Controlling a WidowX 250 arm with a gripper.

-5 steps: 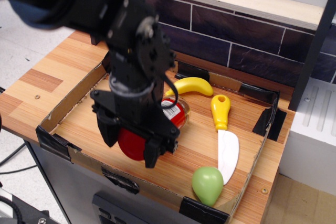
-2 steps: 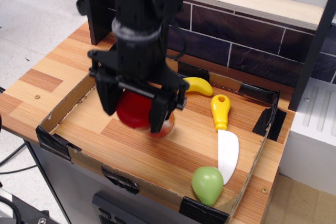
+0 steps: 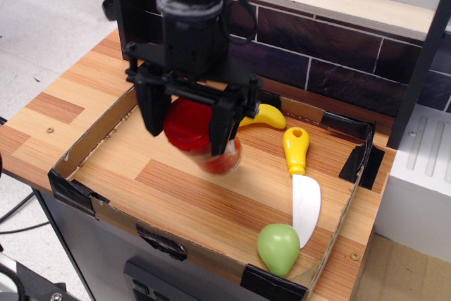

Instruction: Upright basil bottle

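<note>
The basil bottle (image 3: 201,135) is a clear jar with a wide red cap (image 3: 189,123). It hangs tilted in the air above the tray floor, cap toward the camera, lower end near the boards. My black gripper (image 3: 187,126) is shut on it, one finger (image 3: 151,109) left of the cap and one finger (image 3: 224,121) right of it. The arm hides only part of the bottle's body.
A shallow cardboard tray (image 3: 81,192) sits on the wooden table. In it lie a yellow toy banana (image 3: 266,115), a toy knife (image 3: 303,188) with a yellow handle, and a green pear (image 3: 279,248) at the front right. A dark brick wall stands behind.
The gripper has lifted the bottle off the tray floor and carried it up and slightly right. The bottle has swung from lying flat to a tilted pose.
</note>
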